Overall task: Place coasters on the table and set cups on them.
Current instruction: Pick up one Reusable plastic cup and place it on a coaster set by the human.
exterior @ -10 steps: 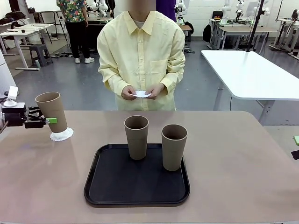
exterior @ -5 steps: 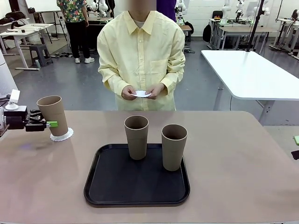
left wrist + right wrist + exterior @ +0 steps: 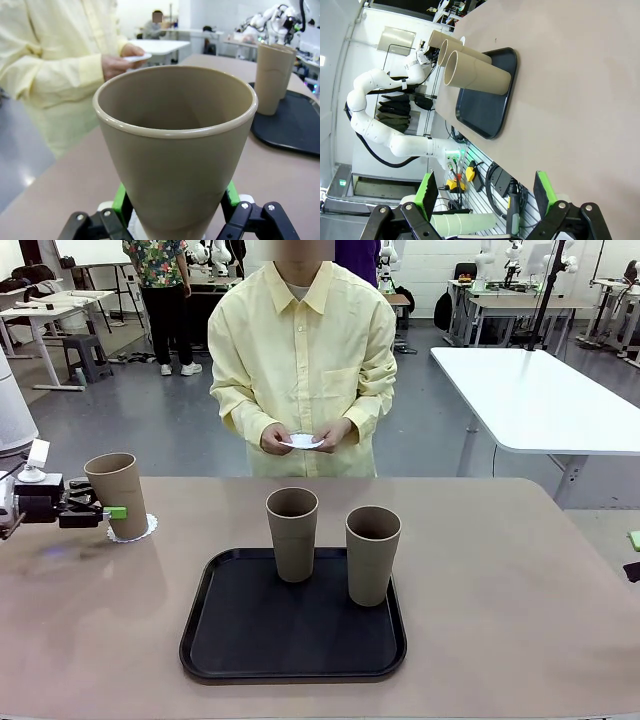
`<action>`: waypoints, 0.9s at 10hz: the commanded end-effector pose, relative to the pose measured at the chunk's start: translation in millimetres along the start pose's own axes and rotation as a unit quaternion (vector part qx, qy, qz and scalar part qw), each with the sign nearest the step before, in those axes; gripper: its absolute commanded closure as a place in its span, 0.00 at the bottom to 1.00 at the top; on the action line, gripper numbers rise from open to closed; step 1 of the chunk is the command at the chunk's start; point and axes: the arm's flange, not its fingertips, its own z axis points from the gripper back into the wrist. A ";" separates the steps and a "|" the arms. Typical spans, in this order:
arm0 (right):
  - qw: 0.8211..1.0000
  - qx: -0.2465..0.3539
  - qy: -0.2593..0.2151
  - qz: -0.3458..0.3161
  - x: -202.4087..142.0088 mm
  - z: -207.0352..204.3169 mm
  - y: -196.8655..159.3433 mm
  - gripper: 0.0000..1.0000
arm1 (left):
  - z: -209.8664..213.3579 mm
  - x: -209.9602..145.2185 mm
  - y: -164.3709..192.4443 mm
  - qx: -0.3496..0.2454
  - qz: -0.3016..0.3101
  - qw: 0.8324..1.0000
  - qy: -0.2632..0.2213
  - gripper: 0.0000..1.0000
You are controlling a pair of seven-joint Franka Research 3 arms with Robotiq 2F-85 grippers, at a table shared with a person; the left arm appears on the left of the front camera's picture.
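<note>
At the table's [image 3: 500, 590] far left, my left gripper [image 3: 108, 512] is shut on a brown cup [image 3: 118, 495] from the side. The cup is nearly upright, its base over a white lacy coaster [image 3: 148, 530]; whether it touches I cannot tell. In the left wrist view the cup [image 3: 175, 145] sits between the green pads [image 3: 120, 199]. Two more cups [image 3: 292, 533] [image 3: 372, 554] stand on the black tray [image 3: 292, 640]. The person holds white coasters [image 3: 302, 442] in both hands. My right gripper [image 3: 485, 196] is open and empty, off the table's right side.
The tray sits at the table's middle front, with bare tabletop to its left and right. The person stands at the far edge, behind the tray. A white table [image 3: 540, 400] stands farther back on the right.
My left gripper has lowered the cup onto the coaster and brought it from a tilt to nearly upright. The person's hands and the tray cups have not moved.
</note>
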 end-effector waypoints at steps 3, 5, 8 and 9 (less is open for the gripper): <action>1.000 0.004 0.000 0.002 0.2 0.9 -1.2 0.00 | -1.5 -3.1 4.3 -0.010 -0.019 1.000 0.011 0.15; 1.000 0.004 0.000 0.002 0.2 0.9 -1.2 0.00 | -0.8 -4.6 4.3 -0.016 -0.022 1.000 0.012 0.00; 1.000 0.004 0.000 0.002 0.2 0.9 -1.2 0.00 | -0.4 -6.2 3.1 -0.020 -0.021 0.999 0.019 0.00; 1.000 0.004 0.000 0.002 0.2 0.9 -1.2 0.00 | 0.3 -5.6 3.3 -0.022 -0.021 0.999 0.021 0.00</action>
